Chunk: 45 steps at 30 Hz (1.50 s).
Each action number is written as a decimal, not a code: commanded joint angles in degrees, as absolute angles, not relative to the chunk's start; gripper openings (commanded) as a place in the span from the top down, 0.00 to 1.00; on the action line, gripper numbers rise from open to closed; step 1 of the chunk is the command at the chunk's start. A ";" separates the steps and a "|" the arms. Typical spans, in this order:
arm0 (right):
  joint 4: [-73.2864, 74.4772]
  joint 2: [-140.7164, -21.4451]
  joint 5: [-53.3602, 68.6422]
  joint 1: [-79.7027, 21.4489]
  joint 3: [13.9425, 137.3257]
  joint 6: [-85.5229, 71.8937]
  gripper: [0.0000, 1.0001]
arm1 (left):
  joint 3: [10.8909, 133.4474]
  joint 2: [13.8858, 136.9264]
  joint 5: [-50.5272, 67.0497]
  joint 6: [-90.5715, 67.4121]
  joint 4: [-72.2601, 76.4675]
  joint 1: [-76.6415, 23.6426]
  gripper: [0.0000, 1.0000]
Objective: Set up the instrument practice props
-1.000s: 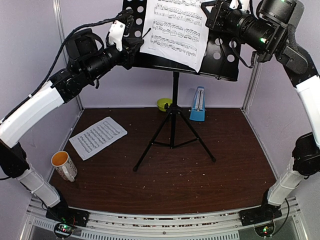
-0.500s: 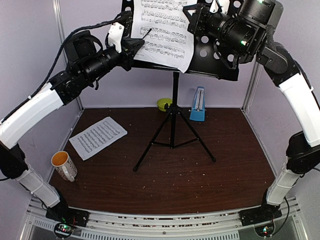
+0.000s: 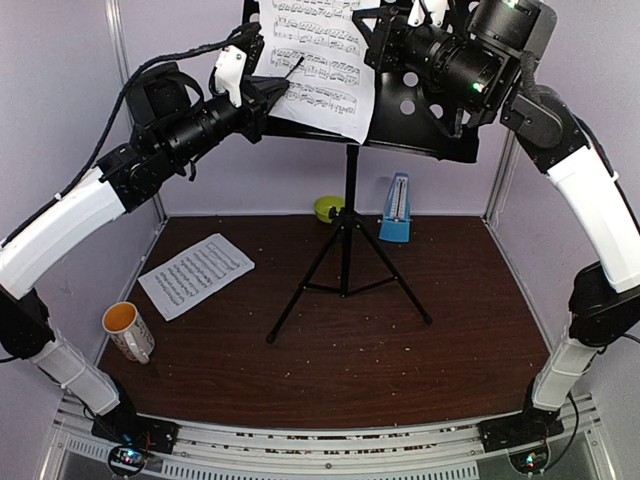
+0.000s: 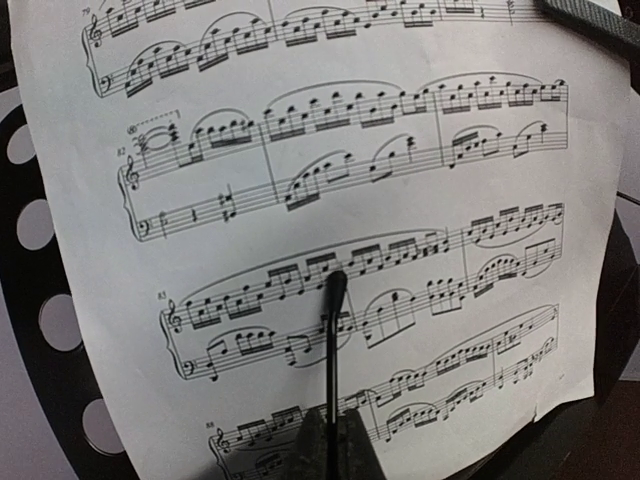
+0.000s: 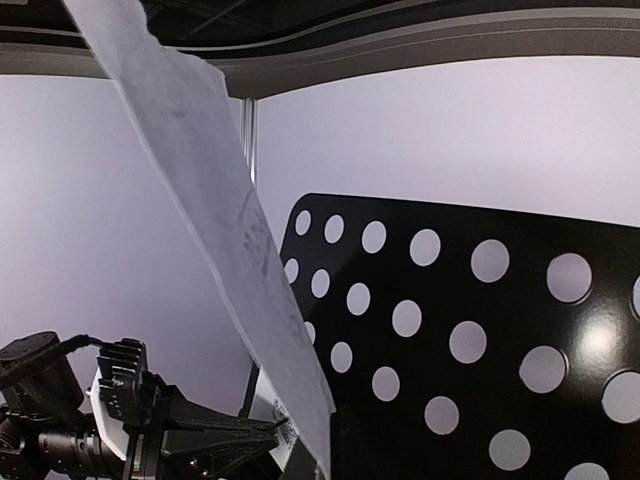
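Note:
The black music stand (image 3: 347, 235) stands mid-table on its tripod, its perforated desk (image 3: 425, 115) up high. My right gripper (image 3: 383, 40) is shut on the right edge of one sheet-music page (image 3: 320, 60), which hangs in front of the desk's left half. In the right wrist view the page (image 5: 230, 230) runs edge-on down into my right gripper (image 5: 325, 455). My left gripper (image 3: 272, 95) is shut on a thin black rod (image 4: 333, 340) whose tip rests against the page (image 4: 350, 180). The second page (image 3: 195, 275) lies flat at the table's left. The blue metronome (image 3: 397, 210) stands at the back.
A white mug (image 3: 128, 331) with an orange inside stands at the front left. A lime-green bowl (image 3: 328, 208) sits at the back behind the stand's pole. The tripod legs (image 3: 400, 290) spread over the middle of the brown table. Walls close the sides and back.
My right gripper has carried the page left across the desk. The left arm with the rod has barely moved.

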State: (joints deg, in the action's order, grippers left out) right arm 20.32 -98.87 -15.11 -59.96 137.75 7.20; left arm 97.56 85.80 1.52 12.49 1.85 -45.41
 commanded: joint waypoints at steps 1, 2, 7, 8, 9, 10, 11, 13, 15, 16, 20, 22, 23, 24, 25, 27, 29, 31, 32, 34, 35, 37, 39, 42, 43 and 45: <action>17.88 -99.47 -10.67 -58.98 138.10 7.80 0.99 | 97.20 83.31 4.86 12.65 9.14 -45.93 1.00; 18.03 -99.50 -10.11 -58.81 138.08 7.74 0.99 | 97.09 83.23 4.84 12.59 9.14 -45.88 1.00; 18.41 -99.84 -8.53 -58.34 137.81 7.69 0.94 | 96.60 82.79 4.85 12.65 9.14 -45.89 1.00; 18.45 -99.88 -8.77 -58.30 137.80 7.61 0.92 | 96.59 82.73 4.84 12.66 9.07 -45.92 1.00; 18.42 -100.00 -8.90 -58.24 137.79 7.49 0.89 | 96.53 82.78 4.89 12.66 9.13 -45.88 1.00; 18.38 -100.02 -9.26 -58.15 137.73 7.25 0.85 | 96.55 82.79 4.84 12.61 9.10 -45.88 1.00; 18.18 -100.05 -9.76 -58.18 137.59 7.15 0.81 | 96.63 82.78 4.89 12.64 9.14 -45.88 1.00; 17.45 -99.81 -11.15 -58.12 137.11 7.08 0.78 | 96.81 82.87 4.93 12.62 9.09 -45.89 1.00; 16.86 -99.88 -12.40 -58.05 136.85 7.12 0.76 | 96.98 82.95 4.99 12.54 8.92 -45.88 1.00; 16.75 -99.99 -12.87 -57.94 136.92 7.23 0.76 | 97.03 83.03 5.05 12.55 8.87 -45.88 1.00; 16.81 -100.17 -14.32 -57.99 136.93 7.25 0.66 | 97.20 83.19 5.02 12.52 8.75 -45.88 1.00; 16.73 -100.28 -15.65 -57.88 136.93 7.27 0.60 | 97.37 83.33 5.01 12.50 8.66 -45.90 1.00; 16.59 -100.34 -16.39 -57.86 136.87 7.36 0.59 | 97.43 83.39 4.93 12.47 8.65 -45.93 1.00; 16.36 -100.37 -17.14 -57.76 136.85 7.38 0.59 | 97.47 83.48 5.01 12.49 8.67 -45.91 1.00; 16.04 -100.37 -18.08 -57.71 136.85 7.39 0.63 | 97.49 83.49 5.08 12.48 8.64 -45.88 1.00; 15.40 -100.50 -18.89 -57.46 136.76 7.39 0.75 | 97.56 83.53 5.02 12.40 8.64 -45.90 1.00; 14.81 -100.66 -18.37 -57.18 136.68 7.21 0.84 | 97.60 83.58 5.04 12.47 8.73 -45.88 1.00; 14.36 -100.87 -16.20 -56.82 136.46 7.06 0.92 | 97.68 83.72 5.09 12.51 8.78 -45.88 1.00; 14.26 -101.03 -15.24 -56.71 136.56 6.87 0.95 | 97.85 83.85 5.02 12.52 8.62 -45.88 1.00; 13.98 -101.51 -13.79 -56.47 136.66 6.51 0.99 | 98.00 84.01 5.00 12.59 8.52 -45.90 1.00; 13.80 -101.68 -13.13 -56.37 136.69 6.31 1.00 | 98.00 84.02 4.99 12.73 8.55 -45.88 1.00; 13.58 -101.96 -12.25 -56.11 136.67 5.82 1.00 | 98.08 84.05 4.92 12.66 8.43 -45.92 1.00; 13.38 -102.23 -11.42 -56.04 136.67 5.67 1.00 | 98.09 84.18 4.96 12.81 8.48 -45.88 1.00; 13.20 -102.68 -10.11 -55.83 136.67 5.31 1.00 | 98.15 84.28 5.01 12.83 8.51 -45.89 1.00; 13.11 -102.86 -9.62 -55.78 136.67 5.22 1.00 | 98.17 84.35 5.13 12.83 8.52 -45.88 1.00; 12.87 -103.04 -8.80 -55.67 136.68 5.04 1.00 | 98.26 84.35 5.23 12.91 8.50 -45.89 1.00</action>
State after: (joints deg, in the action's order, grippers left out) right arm 14.33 -102.28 -11.75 -56.10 136.99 6.02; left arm 96.23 84.97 2.37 12.49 2.94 -45.41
